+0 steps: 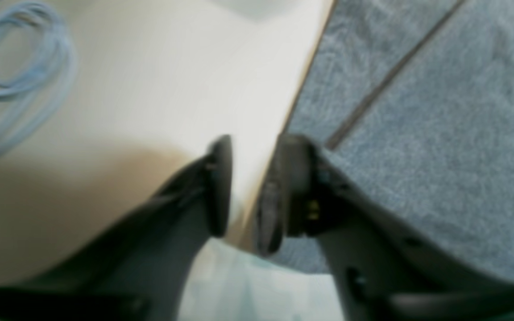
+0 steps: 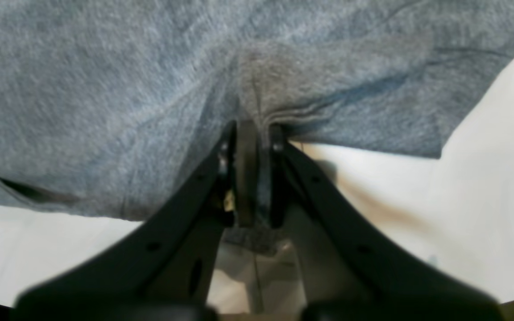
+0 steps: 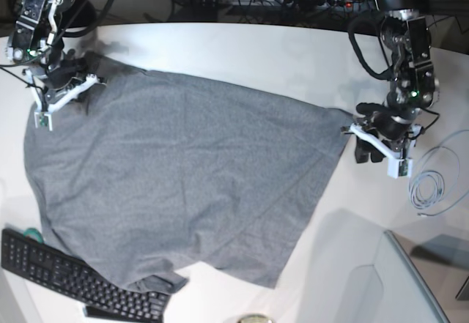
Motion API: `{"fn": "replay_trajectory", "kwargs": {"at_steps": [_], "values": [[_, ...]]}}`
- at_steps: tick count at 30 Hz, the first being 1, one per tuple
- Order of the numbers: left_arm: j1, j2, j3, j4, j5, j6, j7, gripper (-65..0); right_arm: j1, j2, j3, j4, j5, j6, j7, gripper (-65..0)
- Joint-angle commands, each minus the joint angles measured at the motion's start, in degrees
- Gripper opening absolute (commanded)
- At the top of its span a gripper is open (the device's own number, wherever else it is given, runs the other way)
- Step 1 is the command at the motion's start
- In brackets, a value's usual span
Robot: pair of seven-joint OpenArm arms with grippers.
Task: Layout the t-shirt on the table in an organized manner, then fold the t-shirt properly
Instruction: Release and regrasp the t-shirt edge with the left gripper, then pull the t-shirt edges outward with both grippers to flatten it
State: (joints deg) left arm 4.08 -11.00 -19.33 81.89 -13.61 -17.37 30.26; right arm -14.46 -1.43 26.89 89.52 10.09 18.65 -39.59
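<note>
Keyboard [image 3: 73, 279] overlaps the nearest hem of the t-shirt [image 3: 183, 184], spread across the white bench [image 3: 242, 52]. Left pincer [image 1: 243, 196] hangs parted and empty beside its corner; farther off, right pincer [image 2: 257, 174] pinches the cloth.

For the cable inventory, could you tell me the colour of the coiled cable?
Light blue; the coiled cable shows best in the left wrist view.
</note>
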Motion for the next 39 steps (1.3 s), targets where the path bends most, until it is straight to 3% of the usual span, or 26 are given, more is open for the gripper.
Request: {"fn": "replay_trajectory", "kwargs": {"at_steps": [1,7,13,15,20,21,29,39], "values": [[-1.57,-0.73,-0.32,-0.61,-0.68,-0.09,-1.12,-38.3,0.35,0.33,0.05,0.9,0.42,0.2,1.04,-64.4],[-7.64,-0.56,1.97,-10.99,-0.94,-0.17,-1.38,-36.5,0.35,0.33,0.05,0.9,0.42,0.2,1.04,-64.4],[-8.87,-0.56,6.89,-13.54,-1.03,-0.17,-1.56,-37.2,0.35,0.33,0.05,0.9,0.42,0.2,1.04,-64.4],[-8.87,-0.38,6.98,-13.54,-1.03,-0.17,-1.56,-41.5,0.35,0.33,0.05,0.9,0.42,0.2,1.04,-64.4],[-8.69,-0.38,6.98,-13.54,-1.03,-0.17,-1.21,-63.8,0.35,0.33,0.05,0.9,0.42,0.2,1.04,-64.4],[-8.6,-0.38,6.98,-13.54,-1.03,-0.17,-1.21,-65.0,0.35,0.33,0.05,0.9,0.42,0.2,1.04,-64.4],[-6.32,-0.73,7.07,-12.48,-1.03,-0.17,-1.12,-65.0,0.35,0.33,0.05,0.9,0.42,0.2,1.04,-64.4],[8.54,-1.43,6.37,3.26,-1.03,-0.17,-0.24,-65.0,0.0,0.33,0.05,0.9,0.42,0.2,1.04,-64.4]]}}
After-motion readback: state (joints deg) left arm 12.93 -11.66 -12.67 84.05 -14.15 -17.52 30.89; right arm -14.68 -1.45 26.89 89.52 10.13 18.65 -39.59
